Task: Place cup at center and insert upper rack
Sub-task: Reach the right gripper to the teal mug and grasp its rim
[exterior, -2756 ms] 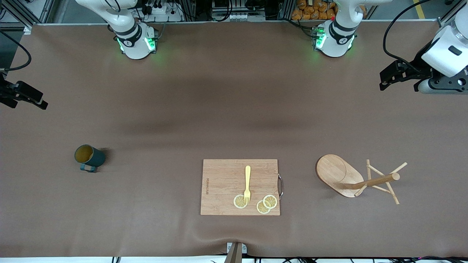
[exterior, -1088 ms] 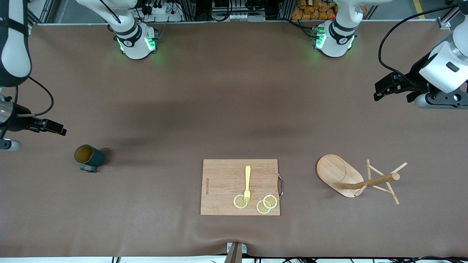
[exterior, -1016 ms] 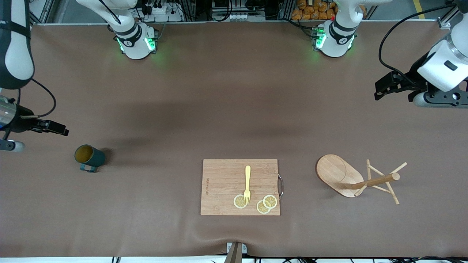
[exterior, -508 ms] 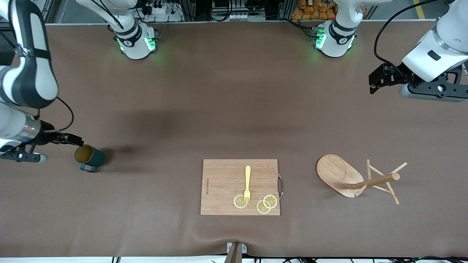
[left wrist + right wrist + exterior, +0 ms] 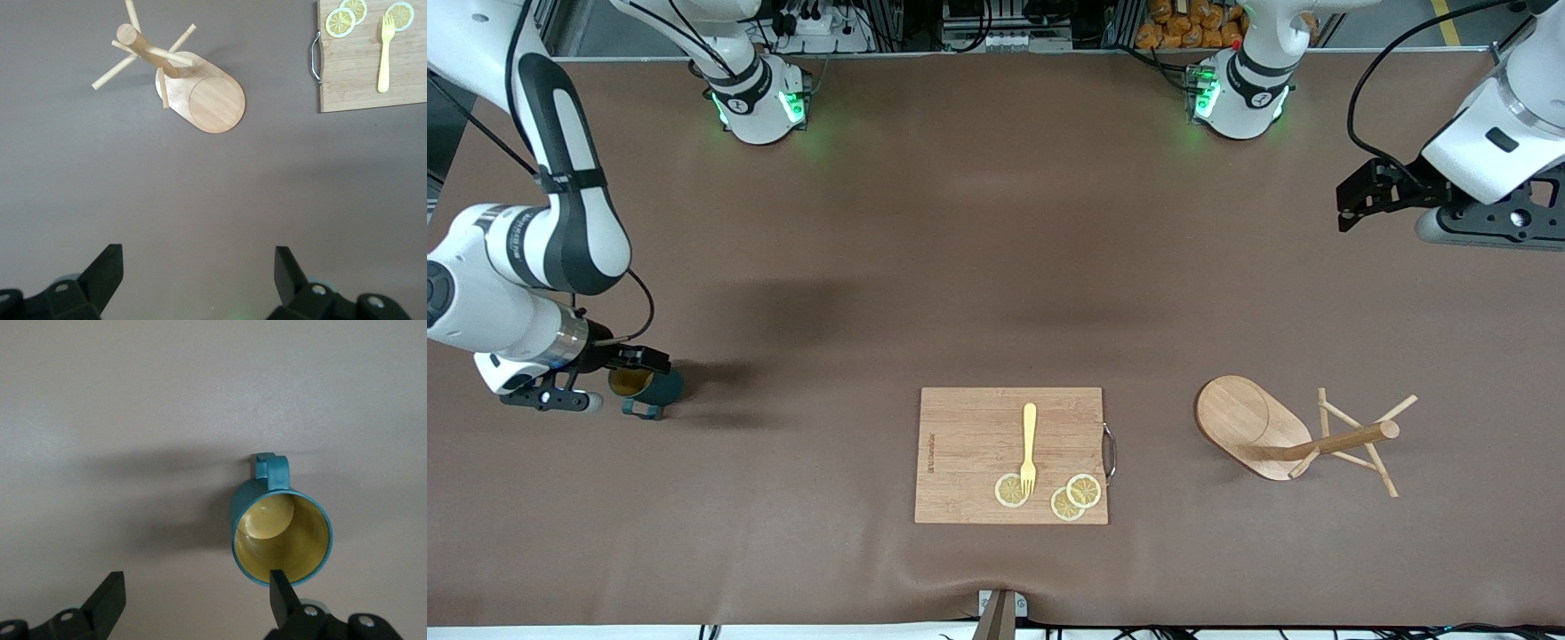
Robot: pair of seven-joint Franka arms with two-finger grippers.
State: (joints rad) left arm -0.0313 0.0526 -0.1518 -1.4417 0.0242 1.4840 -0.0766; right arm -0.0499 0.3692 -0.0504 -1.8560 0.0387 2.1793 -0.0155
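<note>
Right arm has swung down from the counter's edge; right gripper (image 5: 633,358) now sits over the cup (image 5: 649,388), spread wide, one finger over the rim, nothing held. Cup upright at the right arm's end. Left gripper (image 5: 1358,194) waits high, wide apart, empty, over bare counter (image 5: 960,267). Mug tree (image 5: 1280,431) stands upright beside the cutting board (image 5: 969,453).

A faint dark imprint along one edge of the cutting board (image 5: 960,436), too small for me to read, no other markings
</note>
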